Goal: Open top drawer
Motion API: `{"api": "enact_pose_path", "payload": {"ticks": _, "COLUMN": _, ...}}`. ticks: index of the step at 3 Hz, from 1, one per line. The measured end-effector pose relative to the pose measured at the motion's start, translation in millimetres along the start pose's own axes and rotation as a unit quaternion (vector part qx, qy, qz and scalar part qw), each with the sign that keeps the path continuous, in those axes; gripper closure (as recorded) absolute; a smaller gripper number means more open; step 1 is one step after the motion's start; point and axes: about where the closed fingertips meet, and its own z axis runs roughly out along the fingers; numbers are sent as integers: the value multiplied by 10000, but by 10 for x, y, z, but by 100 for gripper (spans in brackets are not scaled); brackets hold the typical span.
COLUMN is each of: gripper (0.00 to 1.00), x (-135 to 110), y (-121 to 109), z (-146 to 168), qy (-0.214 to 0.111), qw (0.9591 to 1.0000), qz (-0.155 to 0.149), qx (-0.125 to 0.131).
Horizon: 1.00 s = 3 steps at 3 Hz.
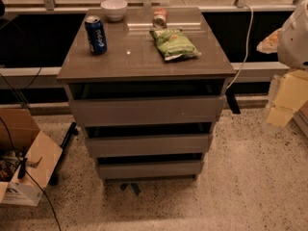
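Note:
The top drawer [147, 109] is the widest grey-brown front of the three. It sits just under the cabinet top [144, 57], with a dark gap above it. The mid-width front [148, 145] and the narrowest front [149, 169] lie below it. My gripper [285, 100] shows as pale yellowish parts at the right edge of the camera view, below the white arm housing [294, 32]. It is to the right of the cabinet, higher than the top drawer and well apart from it, touching nothing.
On the cabinet top stand a blue can [96, 34], a white bowl [114, 9], a tipped can [160, 18] and a green chip bag [174, 44]. An open cardboard box [24, 153] and cables lie on the floor at left. A white cable [246, 42] hangs at the cabinet's right.

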Motion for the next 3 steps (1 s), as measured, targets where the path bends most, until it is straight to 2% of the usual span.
{"api": "enact_pose_path", "payload": {"ticks": 1, "gripper": 0, "x": 0, "y": 0, "z": 0, "qy": 0, "qw": 10000, "qz": 0, "qx": 0}}
{"api": "enact_pose_path", "payload": {"ticks": 2, "gripper": 0, "x": -6, "y": -83, "z": 117, "qy": -211, "qw": 9998, "qz": 2, "qx": 7}}
{"api": "enact_pose_path", "payload": {"ticks": 3, "gripper": 0, "x": -4, "y": -218, "z": 363, "qy": -520, "qw": 9986, "qz": 9, "qx": 61}}
